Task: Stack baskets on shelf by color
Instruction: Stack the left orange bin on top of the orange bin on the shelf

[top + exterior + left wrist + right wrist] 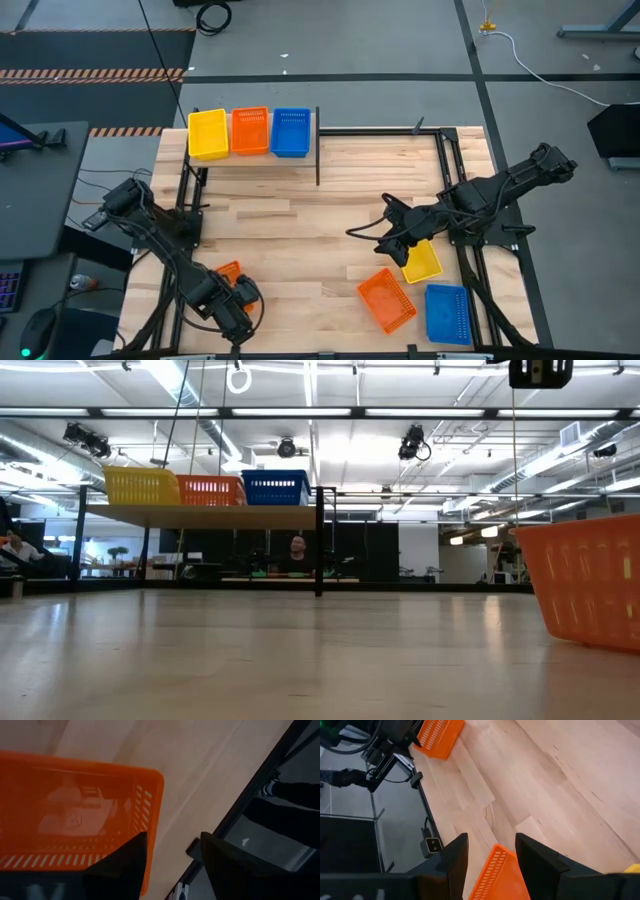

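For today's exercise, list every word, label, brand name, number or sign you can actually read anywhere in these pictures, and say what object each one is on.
No text can be read in any view.
Orange basket by the left gripper: pale marks show through its floor, too blurred to read.
Baskets on the shelf: no labels visible.
Small black device by the table edge: no legible marking.

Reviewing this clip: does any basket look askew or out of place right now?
Yes. The orange basket near the table's front right lies rotated diagonally, unlike the squared blue basket beside it. The shelf row looks tidy.
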Available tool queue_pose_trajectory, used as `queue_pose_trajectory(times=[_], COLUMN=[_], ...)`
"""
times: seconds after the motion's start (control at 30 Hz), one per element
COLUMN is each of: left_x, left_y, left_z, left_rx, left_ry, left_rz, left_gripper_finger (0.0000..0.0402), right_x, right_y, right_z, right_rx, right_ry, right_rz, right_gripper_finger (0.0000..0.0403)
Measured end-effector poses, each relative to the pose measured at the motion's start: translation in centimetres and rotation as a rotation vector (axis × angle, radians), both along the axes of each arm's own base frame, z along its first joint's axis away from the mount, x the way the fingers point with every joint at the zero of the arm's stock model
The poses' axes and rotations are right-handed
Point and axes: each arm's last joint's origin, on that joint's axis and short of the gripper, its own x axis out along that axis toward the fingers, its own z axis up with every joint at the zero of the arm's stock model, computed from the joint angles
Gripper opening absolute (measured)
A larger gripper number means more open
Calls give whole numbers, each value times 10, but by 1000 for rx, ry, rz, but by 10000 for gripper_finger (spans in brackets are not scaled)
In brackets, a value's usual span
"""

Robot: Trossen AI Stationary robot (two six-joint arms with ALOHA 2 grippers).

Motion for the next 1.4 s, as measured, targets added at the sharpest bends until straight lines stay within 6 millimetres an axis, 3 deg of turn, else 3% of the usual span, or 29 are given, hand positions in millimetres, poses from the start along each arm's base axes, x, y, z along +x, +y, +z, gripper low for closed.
queue_pose_trajectory(times=[0.87, 1.27, 1.4], left_x=[-4, 10, 16], left_y=[-1, -7, -5], left_z=[-1, -40, -48], left_rx=[-9, 101, 113], left_ry=[45, 92, 111], left_rz=[-12, -117, -111], left_gripper_finger=[202, 196, 166], right_x=[1, 0, 0], right_y=[-2, -2, -2], right_z=[0, 0, -1], right_rx=[-18, -21, -20], right_ry=[-4, 3, 3], right_rz=[20, 20, 19], right_gripper_finger=[170, 170, 170])
